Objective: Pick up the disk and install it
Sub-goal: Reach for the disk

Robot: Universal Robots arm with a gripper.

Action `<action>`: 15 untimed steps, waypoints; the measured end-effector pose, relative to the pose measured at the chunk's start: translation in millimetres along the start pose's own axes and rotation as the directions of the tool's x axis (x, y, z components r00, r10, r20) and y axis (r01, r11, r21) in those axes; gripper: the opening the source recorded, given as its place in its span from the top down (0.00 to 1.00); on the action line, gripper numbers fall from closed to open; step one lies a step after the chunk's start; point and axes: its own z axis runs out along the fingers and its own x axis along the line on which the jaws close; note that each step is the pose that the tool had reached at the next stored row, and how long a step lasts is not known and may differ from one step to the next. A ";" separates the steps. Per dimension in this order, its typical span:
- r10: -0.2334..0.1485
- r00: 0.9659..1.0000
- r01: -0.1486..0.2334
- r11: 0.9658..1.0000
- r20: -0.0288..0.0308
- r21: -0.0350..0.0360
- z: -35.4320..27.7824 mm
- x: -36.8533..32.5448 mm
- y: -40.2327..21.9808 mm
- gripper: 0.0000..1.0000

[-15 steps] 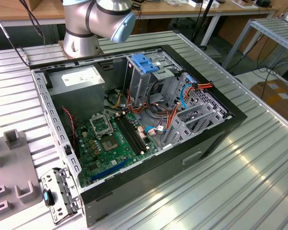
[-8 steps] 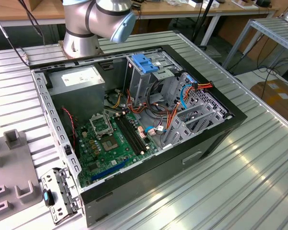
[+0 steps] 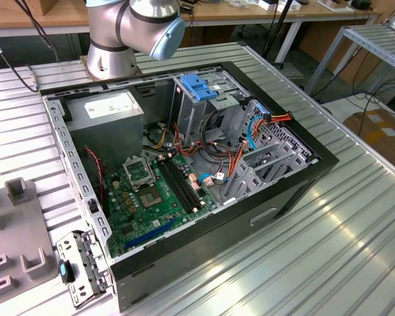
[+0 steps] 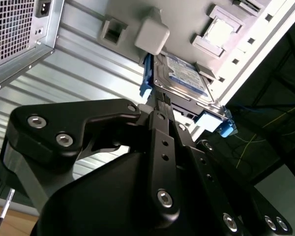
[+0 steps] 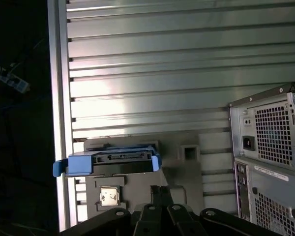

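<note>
hard drive (image 4: 187,73) with blue side rails standing upright in a grey holder (image 4: 187,24), hand (image 4: 160,101) held just beside its edge, fingers seen pressed together

An open computer case (image 3: 204,257) is laid on a ribbed metal table (image 3: 336,243), and a green motherboard (image 3: 151,197), a grey power-supply box (image 3: 112,108) and a blue latch (image 3: 201,85) are seen inside.
</note>
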 end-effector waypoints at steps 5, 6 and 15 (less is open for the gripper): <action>0.000 1.000 0.000 1.000 -0.002 -0.003 1.1 29.5 2.7 0.89; 0.000 1.000 0.000 1.000 -0.002 -0.004 1.2 33.1 2.9 0.89; 0.000 1.000 0.000 1.000 -0.005 -0.007 2.6 71.4 4.4 0.89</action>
